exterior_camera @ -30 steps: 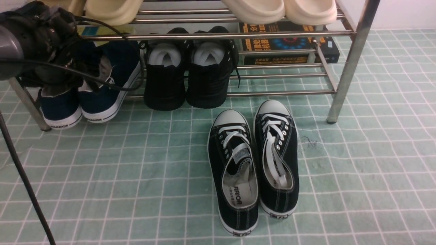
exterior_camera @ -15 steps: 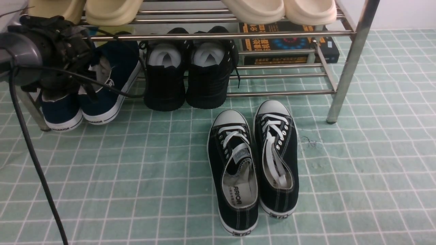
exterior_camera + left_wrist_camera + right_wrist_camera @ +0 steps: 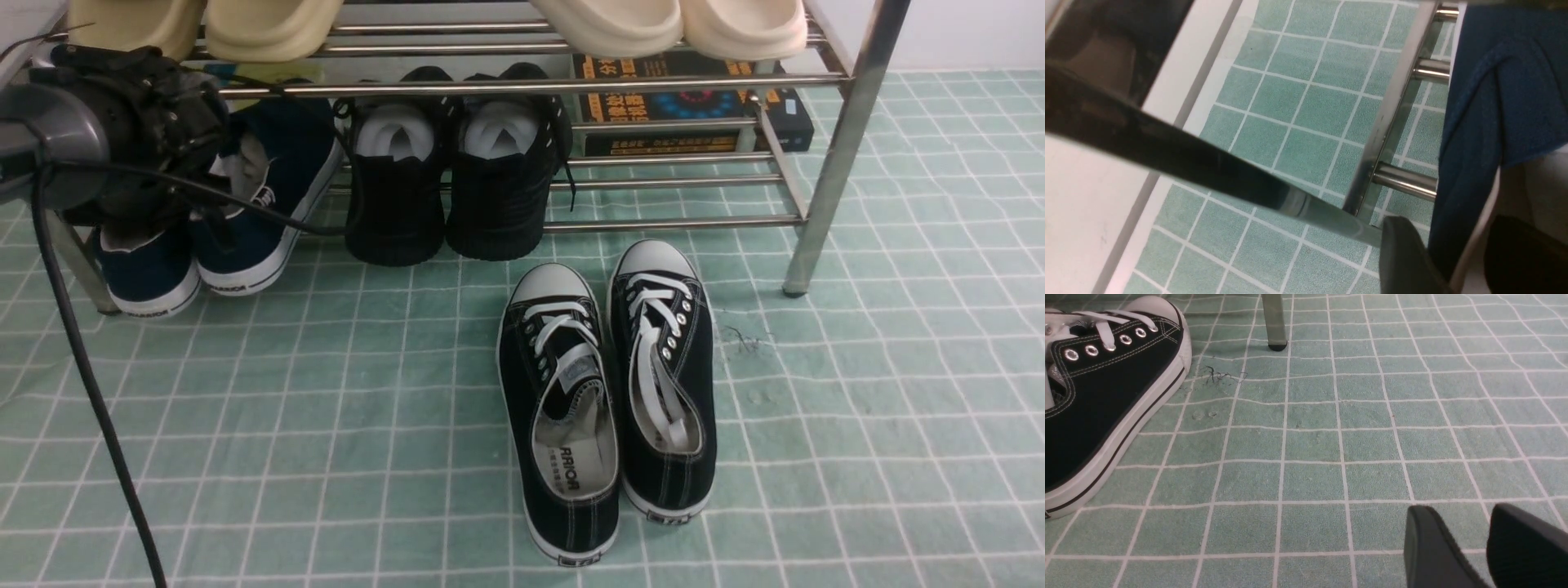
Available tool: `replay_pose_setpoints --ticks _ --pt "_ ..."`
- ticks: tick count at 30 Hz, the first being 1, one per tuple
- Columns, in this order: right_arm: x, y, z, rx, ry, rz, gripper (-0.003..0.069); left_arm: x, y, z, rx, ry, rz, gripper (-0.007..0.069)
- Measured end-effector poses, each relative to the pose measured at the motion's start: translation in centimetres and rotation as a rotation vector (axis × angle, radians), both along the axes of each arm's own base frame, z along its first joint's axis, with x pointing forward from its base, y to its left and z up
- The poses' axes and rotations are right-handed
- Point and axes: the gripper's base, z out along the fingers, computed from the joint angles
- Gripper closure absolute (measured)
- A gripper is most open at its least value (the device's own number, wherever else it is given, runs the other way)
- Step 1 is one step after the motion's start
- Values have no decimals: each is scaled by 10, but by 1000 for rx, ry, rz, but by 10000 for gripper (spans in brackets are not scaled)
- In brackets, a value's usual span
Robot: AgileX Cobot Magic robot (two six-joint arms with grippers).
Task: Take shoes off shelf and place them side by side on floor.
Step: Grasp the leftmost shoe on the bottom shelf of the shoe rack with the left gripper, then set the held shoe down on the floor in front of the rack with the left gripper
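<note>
Two navy shoes (image 3: 155,278) (image 3: 257,229) sit heel-out at the left end of the shelf's (image 3: 833,163) lower tier. My left arm's wrist (image 3: 122,139) hangs over them and hides their openings. In the left wrist view my left gripper (image 3: 1453,228) is open astride the outer wall of the left shoe (image 3: 1478,122). One finger (image 3: 1404,257) is outside it, by the shelf's end rail (image 3: 1392,122). The other sits inside on the pale lining. My right gripper (image 3: 1474,539) is open and empty, low over the floor (image 3: 1310,437).
Black lace-up sneakers (image 3: 563,408) (image 3: 665,376) lie side by side on the floor in front of the shelf. Black paper-stuffed shoes (image 3: 396,188) stand next to the navy pair. Cream slippers (image 3: 269,24) fill the top tier. A box (image 3: 694,106) lies behind. A cable (image 3: 90,392) droops at left.
My left arm has dropped and pushed in over the navy shoes, and its jaws have narrowed around the shoe's wall. Nothing else has moved.
</note>
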Motion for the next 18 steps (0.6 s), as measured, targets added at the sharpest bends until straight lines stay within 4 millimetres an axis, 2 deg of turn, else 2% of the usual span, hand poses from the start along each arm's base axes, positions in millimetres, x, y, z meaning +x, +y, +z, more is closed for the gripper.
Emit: replay_pose_setpoints --ticks 1,4,6,14,18 --pt "0 0 0 0 0 0 421 0 0 0 0 0 0 361" --pt "0 0 0 0 0 0 421 0 0 0 -4 4 1 510" --pt "0 0 0 0 0 0 421 -1 -1 -1 -19 11 3 571" --pt "0 0 0 0 0 0 421 -11 -5 11 -79 62 -25 573" --pt "0 0 0 0 0 0 421 -25 -5 32 -121 67 -17 573"
